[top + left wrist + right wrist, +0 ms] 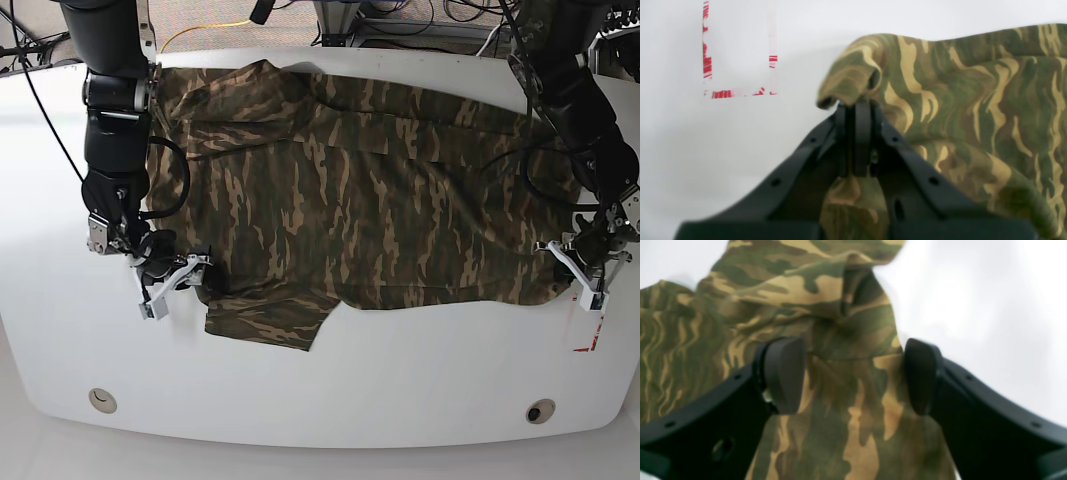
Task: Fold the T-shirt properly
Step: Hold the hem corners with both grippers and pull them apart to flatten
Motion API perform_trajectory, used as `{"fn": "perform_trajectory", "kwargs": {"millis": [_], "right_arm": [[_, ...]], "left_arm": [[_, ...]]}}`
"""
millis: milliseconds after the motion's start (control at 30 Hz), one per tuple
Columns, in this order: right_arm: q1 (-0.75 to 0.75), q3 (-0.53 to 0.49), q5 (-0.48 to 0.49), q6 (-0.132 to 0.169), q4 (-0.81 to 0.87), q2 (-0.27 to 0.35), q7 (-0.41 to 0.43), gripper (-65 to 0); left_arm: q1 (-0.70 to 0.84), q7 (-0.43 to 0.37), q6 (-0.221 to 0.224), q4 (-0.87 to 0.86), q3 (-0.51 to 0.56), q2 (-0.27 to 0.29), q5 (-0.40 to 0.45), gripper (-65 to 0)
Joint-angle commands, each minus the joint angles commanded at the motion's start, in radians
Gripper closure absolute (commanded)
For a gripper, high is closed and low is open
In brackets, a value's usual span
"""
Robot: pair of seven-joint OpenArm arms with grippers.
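The soft, wrinkled camouflage-print T-shirt point(370, 190) sprawls across the smooth white surface point(400, 370). Left gripper point(855, 108) jaws pinch a rolled cloth edge; right gripper point(853, 373) jaws gape, straddling fabric.

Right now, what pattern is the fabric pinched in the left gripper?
Olive, brown and tan camouflage: the T-shirt, clearest in the left wrist view.

broad white smooth worktop point(330, 380) with rounded front corners, brightly and evenly lit. two small round fittings point(100, 400) sunk near the front edge. red tape marks point(721, 94) stuck on the white surface. beyond the far edge, grey floor point(290, 10) strewn with black cables point(400, 20) and one orange cable point(200, 30).
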Motion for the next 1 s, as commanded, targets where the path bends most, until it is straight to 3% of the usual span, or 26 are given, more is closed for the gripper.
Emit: {"fn": "perform_trajectory", "kwargs": {"millis": [233,367,433,667,833,900,1000], "right_arm": [[0.006,-0.002,0.000,0.006,0.006,0.009,-0.008,-43.4],[0.003,-0.003,0.000,0.003,0.006,0.009,-0.008,-34.4],[0.003,-0.003,0.000,0.000,0.006,0.009,-0.008,-33.5],[0.008,0.005,0.005,-0.002,0.017,0.055,-0.049,-46.6],[-0.017,0.006,0.000,-0.008,0.146,0.089,-0.124,-46.8],[-0.021,0.006,0.000,-0.035,0.146,0.094,-0.126,-46.8],[-0.028,0.006,0.000,-0.041,0.144,0.095,-0.126,-46.8]], "left_arm": [[0.000,0.000,0.000,0.000,0.002,0.000,0.000,0.0],[0.000,0.000,0.000,-0.002,0.002,0.000,0.000,0.0],[0.000,0.000,0.000,-0.002,0.002,0.002,0.000,0.0],[0.000,0.000,0.000,-0.002,0.002,0.002,0.000,0.0],[0.000,0.000,0.000,-0.005,0.002,0.002,0.000,0.0],[0.000,0.000,0.000,-0.005,0.002,0.002,0.000,0.0],[0.000,0.000,0.000,-0.005,0.002,0.002,0.000,0.0]]}}
